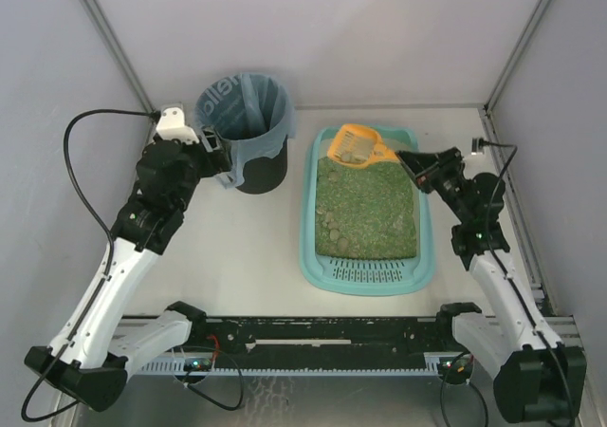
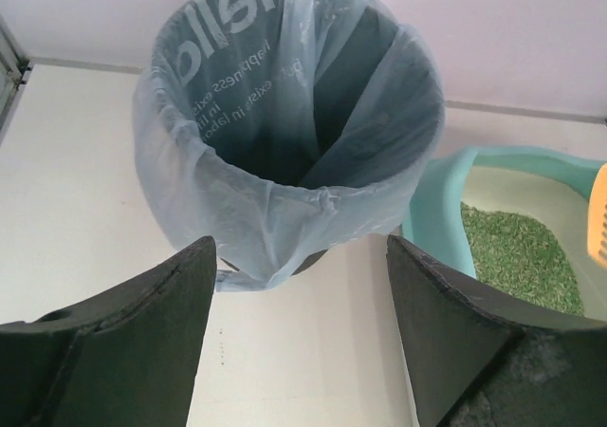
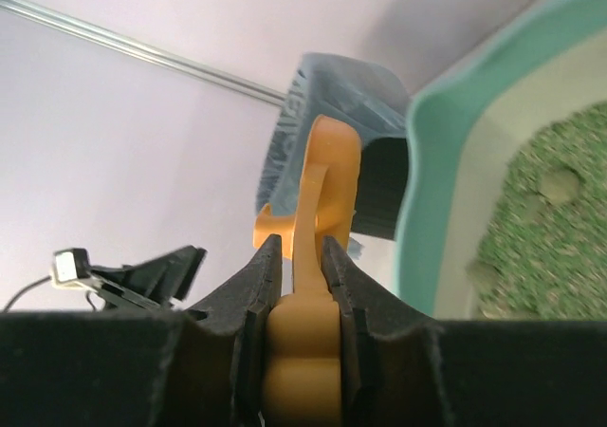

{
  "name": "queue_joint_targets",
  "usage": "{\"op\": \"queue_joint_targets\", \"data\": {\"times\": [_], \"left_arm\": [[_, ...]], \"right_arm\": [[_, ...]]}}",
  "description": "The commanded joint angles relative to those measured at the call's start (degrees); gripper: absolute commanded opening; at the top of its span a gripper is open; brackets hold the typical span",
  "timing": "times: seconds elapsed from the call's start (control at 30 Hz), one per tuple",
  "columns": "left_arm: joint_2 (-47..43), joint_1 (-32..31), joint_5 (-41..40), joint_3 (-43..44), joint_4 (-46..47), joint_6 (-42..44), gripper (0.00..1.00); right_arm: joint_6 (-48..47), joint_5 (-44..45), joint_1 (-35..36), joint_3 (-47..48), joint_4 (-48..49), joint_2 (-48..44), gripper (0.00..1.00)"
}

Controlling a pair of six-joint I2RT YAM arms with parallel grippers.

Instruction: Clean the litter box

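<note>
The light-teal litter box [image 1: 308, 247] lies right of centre, filled with green litter [image 1: 365, 204] holding several small clumps; its slotted grille [image 1: 370, 273] is at the near end. My right gripper [image 1: 410, 161] is shut on the handle of the orange scoop [image 1: 356, 146], whose head sits over the box's far end with clumps in it. The right wrist view shows its fingers [image 3: 261, 270] clamping the scoop handle [image 3: 302, 351]. My left gripper [image 1: 216, 152] is open and empty beside the black bin with a blue bag [image 1: 245, 128]; the bin [image 2: 285, 114] takes up the upper middle of the left wrist view.
Grey walls with metal frame rails enclose the table on three sides. A black rail with cables runs along the near edge between the arm bases. The litter box corner [image 2: 455, 204] shows right of the bin in the left wrist view.
</note>
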Motion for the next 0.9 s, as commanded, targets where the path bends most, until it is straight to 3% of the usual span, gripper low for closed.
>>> {"op": "queue_joint_targets", "data": {"times": [0.0,0.17,0.47,0.73,0.87], "left_arm": [[-1.4,1.4,-1.8,-1.9,2.7,-1.1,0.77],[-2.1,1.5,-2.3,-1.8,2.7,-1.3,0.77],[-4.3,1.5,-5.0,-2.8,2.5,-0.9,0.77],[-4.3,1.5,-4.9,-3.8,2.6,0.1,0.77],[-4.9,1.5,-4.6,-4.3,2.8,0.0,0.77]], "right_arm": [[-0.5,8.3,5.6,9.8,1.1,6.3,0.01],[-5.6,11.3,13.1,24.1,-0.4,17.7,0.02],[-20.2,13.5,19.8,49.7,-6.5,36.7,0.01],[-49.7,16.0,27.3,71.1,-19.8,49.1,0.00],[-65.1,22.5,33.2,75.6,-21.4,51.3,0.00]]}}
